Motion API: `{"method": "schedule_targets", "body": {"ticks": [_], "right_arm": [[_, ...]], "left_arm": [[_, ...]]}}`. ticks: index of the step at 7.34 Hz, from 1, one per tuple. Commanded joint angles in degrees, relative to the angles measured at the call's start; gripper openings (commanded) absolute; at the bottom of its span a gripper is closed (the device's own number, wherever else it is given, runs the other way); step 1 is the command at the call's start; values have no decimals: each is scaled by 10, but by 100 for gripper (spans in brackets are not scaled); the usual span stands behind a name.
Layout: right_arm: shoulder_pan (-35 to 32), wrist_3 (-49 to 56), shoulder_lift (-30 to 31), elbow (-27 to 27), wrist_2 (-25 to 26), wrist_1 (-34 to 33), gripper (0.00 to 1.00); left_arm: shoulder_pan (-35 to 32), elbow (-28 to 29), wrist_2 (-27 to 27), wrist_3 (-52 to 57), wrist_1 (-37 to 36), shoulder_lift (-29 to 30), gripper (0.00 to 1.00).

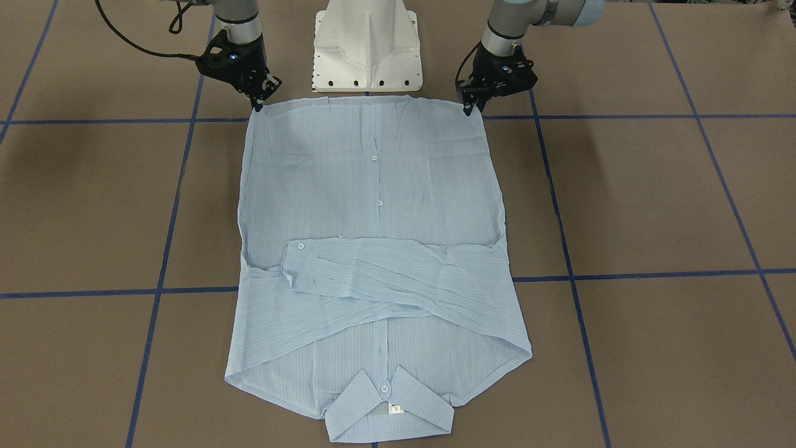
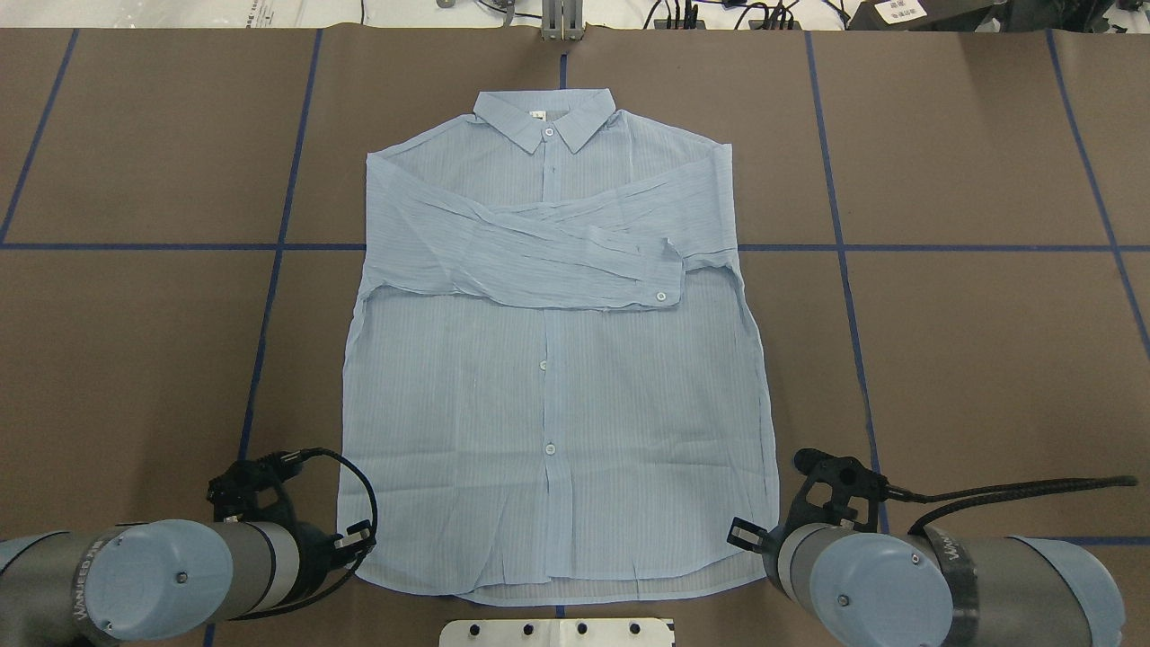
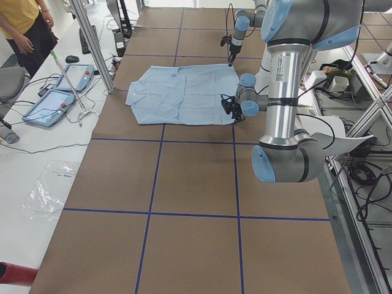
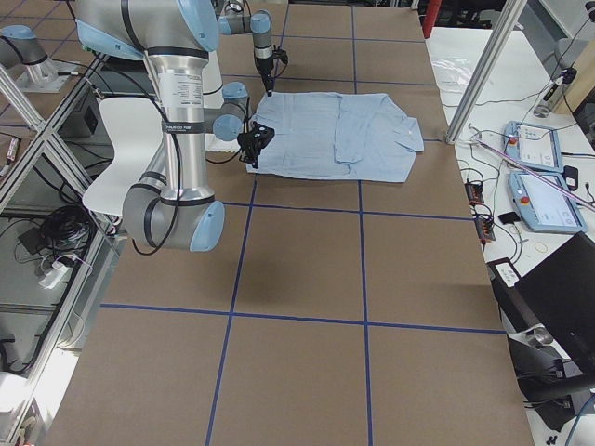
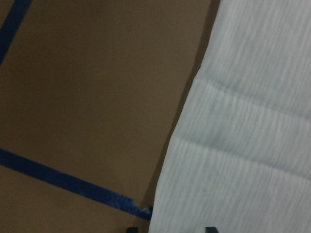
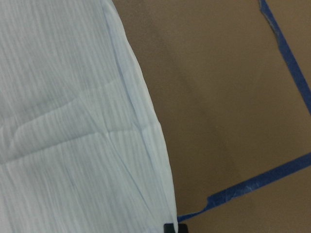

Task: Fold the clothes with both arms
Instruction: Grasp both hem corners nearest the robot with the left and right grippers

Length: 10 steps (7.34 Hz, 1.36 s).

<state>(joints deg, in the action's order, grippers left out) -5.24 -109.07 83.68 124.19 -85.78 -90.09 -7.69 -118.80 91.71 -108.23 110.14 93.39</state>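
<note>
The pale blue striped shirt (image 1: 373,205) lies flat and buttoned on the brown table, collar (image 2: 546,117) at the far side and both sleeves folded across the chest (image 2: 539,256). My left gripper (image 1: 469,111) is low at the hem corner nearest the robot on my left (image 2: 359,542). In the left wrist view its two fingertips (image 5: 210,229) stand apart astride the shirt's edge (image 5: 252,121). My right gripper (image 1: 257,106) is at the other hem corner (image 2: 741,535). In the right wrist view its tips (image 6: 175,227) are together at the edge of the cloth (image 6: 63,121).
The white pedestal base (image 1: 367,43) stands just behind the hem, between the two grippers. Blue tape lines (image 1: 622,274) cross the brown table. A person (image 3: 18,24) and two tablets (image 3: 58,92) are at the bench beyond the collar end.
</note>
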Motion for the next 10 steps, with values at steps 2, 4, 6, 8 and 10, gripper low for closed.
{"method": "schedule_targets", "body": {"ticks": [2,4,6,8,10], "right_arm": [[-3,0,1,8,0,0,0],[-3,-1,29,65,-1,0,0],[-9,-26,59,138,0,-5,0],[-65,-25,36,151,-2,-5,0],[-120,-18,0,121,-8,-4,0]], "left_arm": [[-4,-63,48,-1,-56,-5,0],[-6,-108,64,-37,-66,-7,0],[-13,-143,84,-30,-112,6,0],[-104,-138,130,33,-154,51,0],[-215,-89,188,85,-188,138,0]]}}
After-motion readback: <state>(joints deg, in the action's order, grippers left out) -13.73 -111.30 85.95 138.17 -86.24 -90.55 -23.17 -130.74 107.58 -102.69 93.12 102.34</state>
